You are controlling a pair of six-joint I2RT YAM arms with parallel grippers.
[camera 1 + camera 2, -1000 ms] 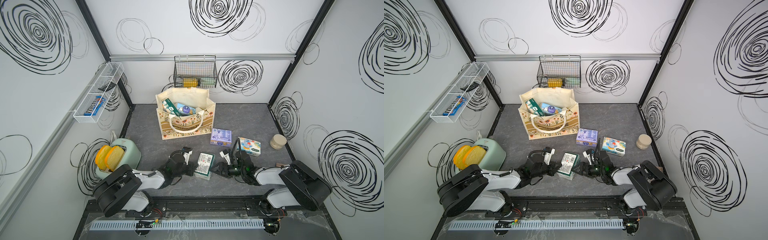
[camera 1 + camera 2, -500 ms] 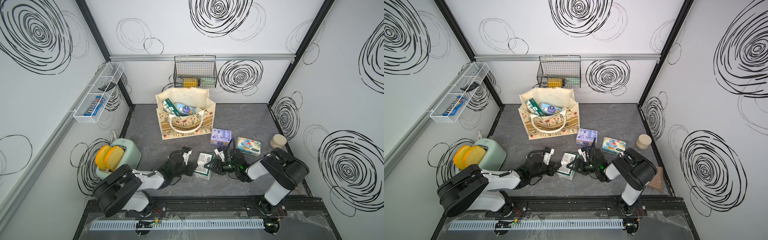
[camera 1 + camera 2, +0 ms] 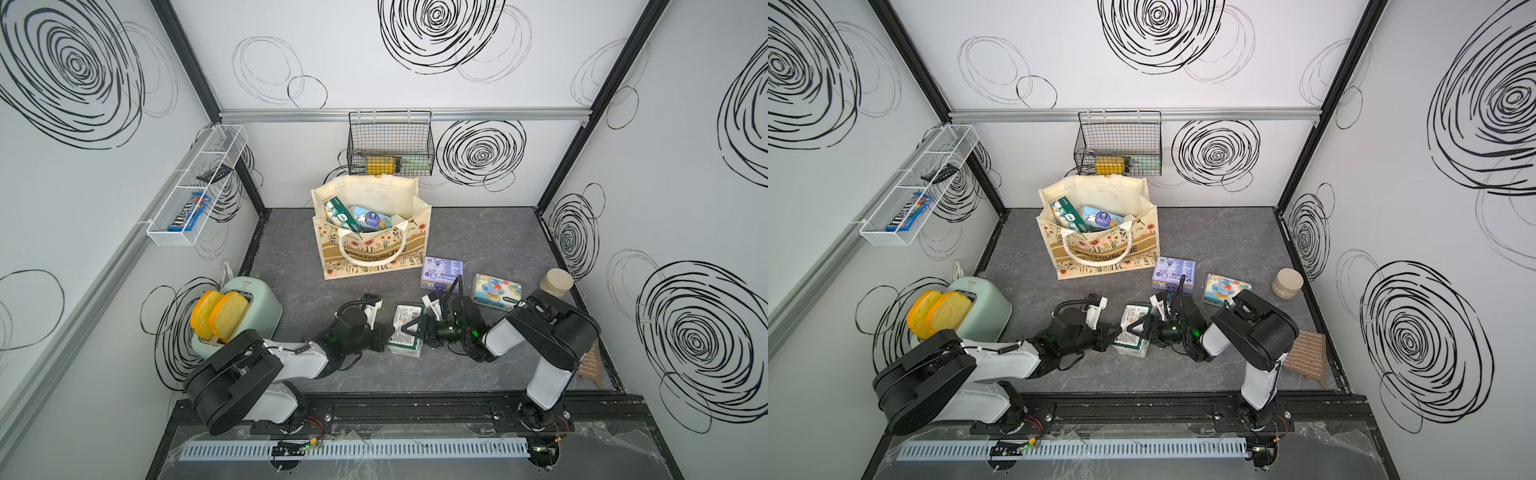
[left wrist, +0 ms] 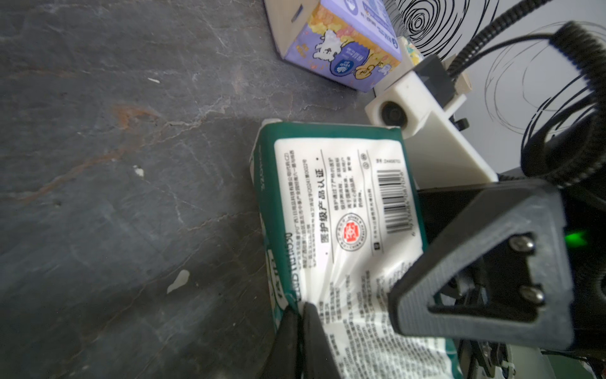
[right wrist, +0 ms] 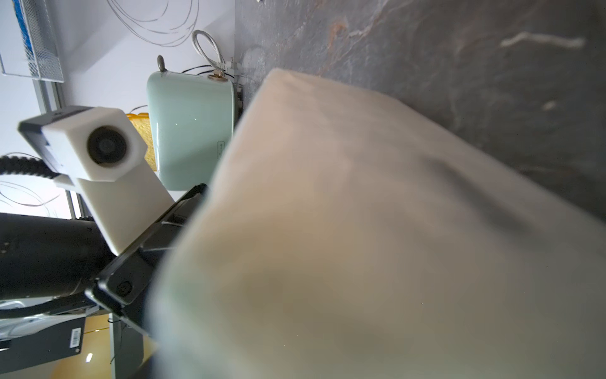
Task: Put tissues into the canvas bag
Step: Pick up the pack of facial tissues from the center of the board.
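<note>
A dark green tissue pack [image 3: 406,343] lies label-up at the front of the table, between my two grippers. My left gripper [image 4: 303,315] is shut, its tips pinching the wrapper at the pack's near edge, where the film puckers. My right gripper [image 3: 409,330] comes from the other side. One black finger [image 4: 475,262] lies over the pack's top and the pack [image 5: 360,213] fills the right wrist view between the open jaws. The canvas bag [image 3: 374,253] stands open behind, with a green pack [image 3: 336,212] and a light blue pack [image 3: 372,218] inside. A purple pack [image 3: 441,270] and an elephant pack [image 3: 496,291] lie to its right.
A mint toaster [image 3: 245,307] with bread stands front left. A beige jar [image 3: 557,282] sits by the right wall, and a brick-patterned piece [image 3: 1306,357] lies front right. A black wire basket [image 3: 390,145] hangs on the back wall and a white wire shelf [image 3: 195,187] on the left wall.
My right gripper has slid left over the green pack's end and its jaws have narrowed, while the right arm's elbow has risen. The left arm has not moved.
</note>
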